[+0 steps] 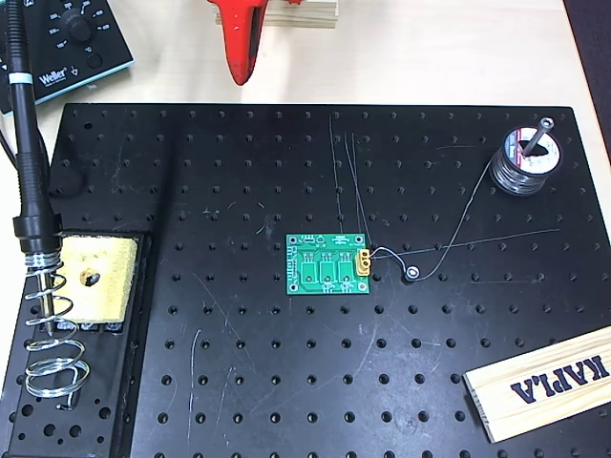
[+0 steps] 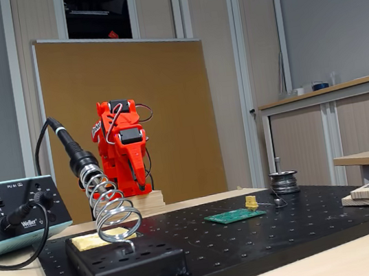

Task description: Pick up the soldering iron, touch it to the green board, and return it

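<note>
The soldering iron (image 1: 27, 162) rests tip-down in the coiled wire stand (image 1: 52, 353) at the left of the overhead view, its black cord running off the top edge. The fixed view shows the soldering iron (image 2: 76, 154) leaning up out of the coil (image 2: 114, 211). Mid-plate lies the green board (image 1: 327, 265), flat, with a yellow connector on its right edge; it appears low and thin as the green board (image 2: 234, 216) from the side. My red gripper (image 1: 241, 72) hangs at the back edge, well away from both, fingers together and empty. The folded arm carries the gripper (image 2: 138, 183) pointing down.
A black perforated plate (image 1: 286, 382) covers the table. A yellow sponge (image 1: 95, 277) sits beside the stand. A solder spool (image 1: 523, 160) stands at back right, with wire trailing to the board. A wooden block (image 1: 544, 382) lies at front right, a Weller station (image 1: 72, 38) at back left.
</note>
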Robot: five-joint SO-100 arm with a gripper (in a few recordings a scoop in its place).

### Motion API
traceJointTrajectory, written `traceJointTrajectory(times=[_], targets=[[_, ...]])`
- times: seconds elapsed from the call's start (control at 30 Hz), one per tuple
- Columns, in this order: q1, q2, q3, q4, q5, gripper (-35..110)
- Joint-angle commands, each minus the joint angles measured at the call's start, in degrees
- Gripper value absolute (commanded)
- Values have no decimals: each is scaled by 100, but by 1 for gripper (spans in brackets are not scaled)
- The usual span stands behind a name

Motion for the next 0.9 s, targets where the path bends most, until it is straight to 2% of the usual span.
traceJointTrajectory(times=[0.0, 0.07, 0.2, 0.57, 0.67, 0.87], targets=[[18, 35, 53, 35, -9, 0], [-53, 44, 44, 44, -114, 0], [-193, 70, -132, 132, -1213, 0], [-105, -62, -1283, 272, -1591, 0], [-88, -791, -1872, 70, -2021, 0], [44, -2971, -3472, -193, -2065, 0]])
